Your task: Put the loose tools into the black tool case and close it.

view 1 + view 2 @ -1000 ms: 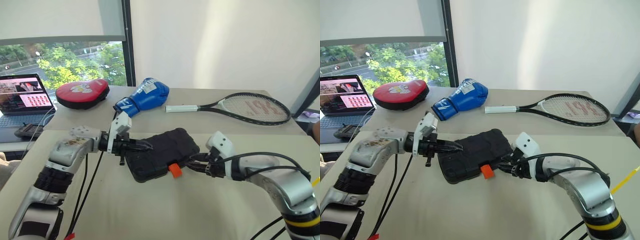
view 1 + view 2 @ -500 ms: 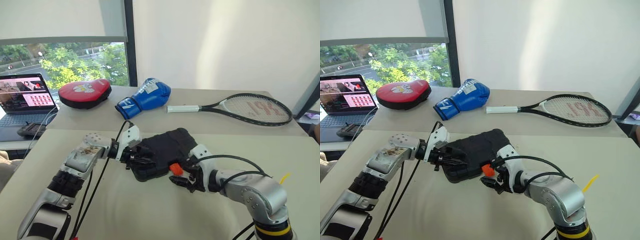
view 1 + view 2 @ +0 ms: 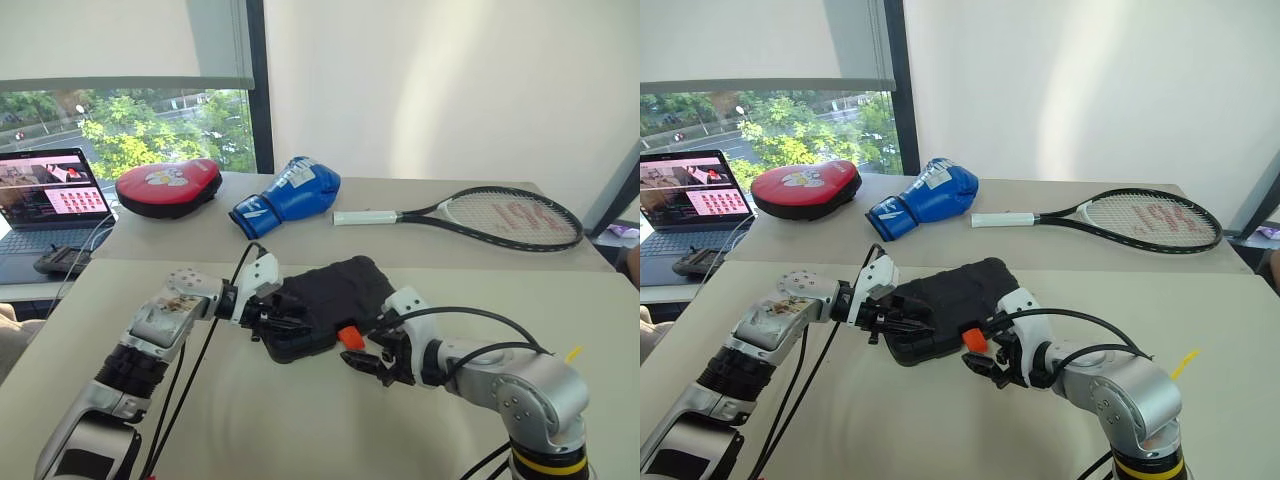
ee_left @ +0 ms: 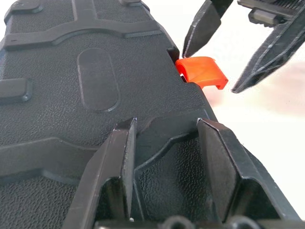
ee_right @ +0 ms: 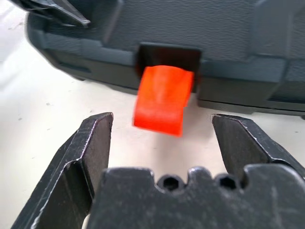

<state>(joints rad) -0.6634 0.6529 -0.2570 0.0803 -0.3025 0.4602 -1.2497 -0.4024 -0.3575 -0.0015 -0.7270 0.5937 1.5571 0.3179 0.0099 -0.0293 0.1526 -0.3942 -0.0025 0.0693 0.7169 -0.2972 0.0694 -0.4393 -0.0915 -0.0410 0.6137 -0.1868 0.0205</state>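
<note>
The black tool case (image 3: 330, 293) lies shut on the beige table (image 3: 250, 420), its textured lid up and its orange latch (image 3: 351, 337) sticking out of the near edge. My left gripper (image 3: 275, 312) rests over the case's left corner, its fingers (image 4: 119, 157) spread apart on the lid. My right gripper (image 5: 162, 121) sits low on the table in front of the latch (image 5: 162, 98), open, with one finger on each side and neither touching it. The loose tools are out of view.
On the far table lie a red punch pad (image 3: 165, 185), a blue boxing glove (image 3: 290, 195) and a tennis racket (image 3: 480, 215); a laptop stands on a separate surface to its left. Black cables (image 3: 190, 370) hang beside my left arm.
Both hands have sunk. The right gripper swung from the case's right side to the front of the latch and opened wider. The left gripper's fingers spread onto the lid's corner.
</note>
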